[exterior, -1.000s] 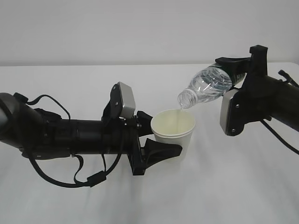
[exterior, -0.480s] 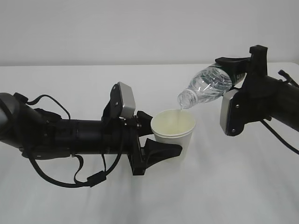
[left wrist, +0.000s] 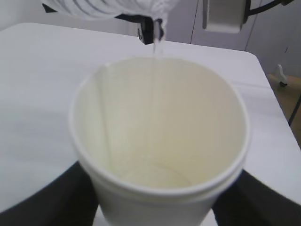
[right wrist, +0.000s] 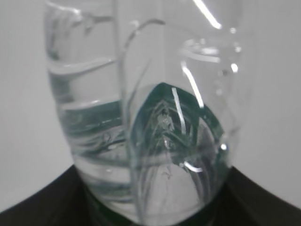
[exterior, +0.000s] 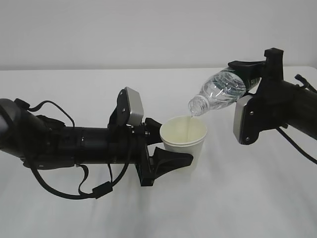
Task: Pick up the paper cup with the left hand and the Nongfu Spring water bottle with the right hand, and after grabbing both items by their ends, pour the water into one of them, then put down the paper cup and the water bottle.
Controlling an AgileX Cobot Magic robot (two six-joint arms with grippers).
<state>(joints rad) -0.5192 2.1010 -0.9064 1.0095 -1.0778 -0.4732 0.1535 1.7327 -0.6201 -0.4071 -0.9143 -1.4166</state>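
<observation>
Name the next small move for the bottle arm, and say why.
Probably hold the tilt a little longer: the water bottle is neck-down above the paper cup, a thin stream of water is falling in, and the cup's bottom looks barely covered.

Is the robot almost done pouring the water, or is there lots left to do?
Done: the left hand grips the paper cup, and the right hand grips the Nongfu Spring water bottle. Happening now: the bottle is tipped, neck over the cup, and a thin stream of water falls in. The cup looks nearly empty, the bottle still has water. Left: finish pouring, then put both down.
</observation>
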